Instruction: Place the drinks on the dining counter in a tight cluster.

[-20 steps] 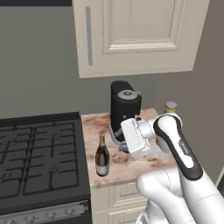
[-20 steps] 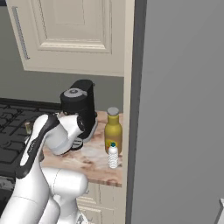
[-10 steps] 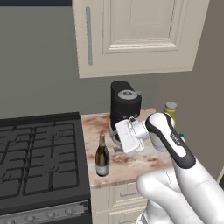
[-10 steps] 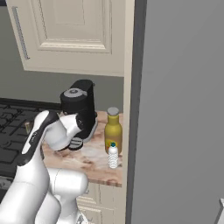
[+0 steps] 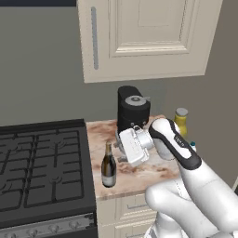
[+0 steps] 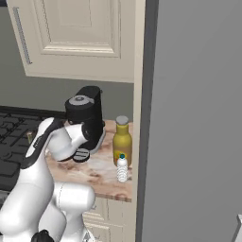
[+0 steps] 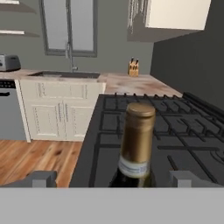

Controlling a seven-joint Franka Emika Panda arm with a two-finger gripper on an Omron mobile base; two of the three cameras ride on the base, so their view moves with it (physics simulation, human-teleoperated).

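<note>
Hand view: open fingers (image 7: 113, 178) flank the wine bottle's (image 7: 137, 144) gold-foiled neck. It stands on the veined marble counter (image 5: 139, 174) beside the stove (image 5: 42, 167); amber bottle (image 6: 122, 142) and ribbed water bottle (image 6: 122, 168) nearby.

White robot arm with dark joints, beside the black coffee machine (image 5: 132, 111)

The arm (image 5: 186, 186) has smooth, rounded white shells with a dark band along the forearm; the hand near the machine is a white boxy block, and its two finger tips (image 7: 43, 178) are small and grey.
</note>
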